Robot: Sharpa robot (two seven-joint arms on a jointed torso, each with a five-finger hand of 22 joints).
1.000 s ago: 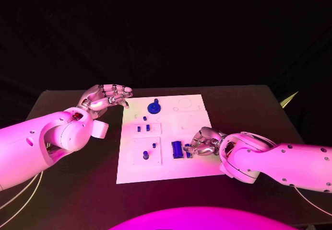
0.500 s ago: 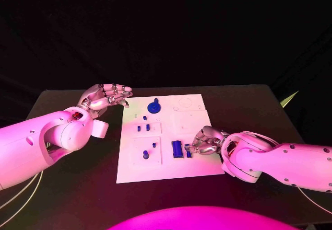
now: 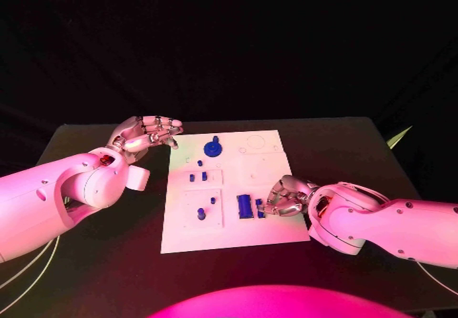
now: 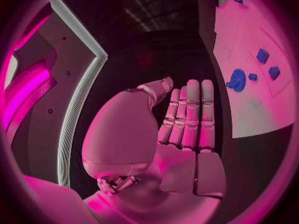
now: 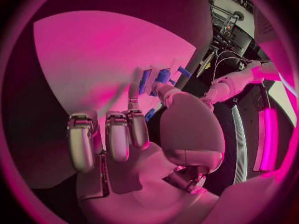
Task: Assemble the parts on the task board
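Observation:
The white task board (image 3: 259,167) lies mid-table. On it are a round blue part (image 3: 213,147), two small blue parts (image 3: 198,177), a blue peg (image 3: 200,214), a long blue block (image 3: 245,206) and a small blue part (image 3: 259,211). My right hand (image 3: 283,197) hovers over the board's right edge, its fingertips beside the small part. In the right wrist view a finger (image 5: 134,97) and the thumb reach toward blue parts (image 5: 163,76); I cannot make out a grip. My left hand (image 3: 145,136) hovers off the board's far left corner, fingers (image 4: 190,112) straight and holding nothing.
The black table (image 3: 343,142) surrounds the board. The left wrist view shows the board (image 4: 249,104) with the round part (image 4: 236,79) beside my left hand. My left forearm (image 3: 86,185) reaches in toward the board's far left corner.
My right hand has edged slightly to the right along the board's edge. The left hand and the blue parts have stayed put.

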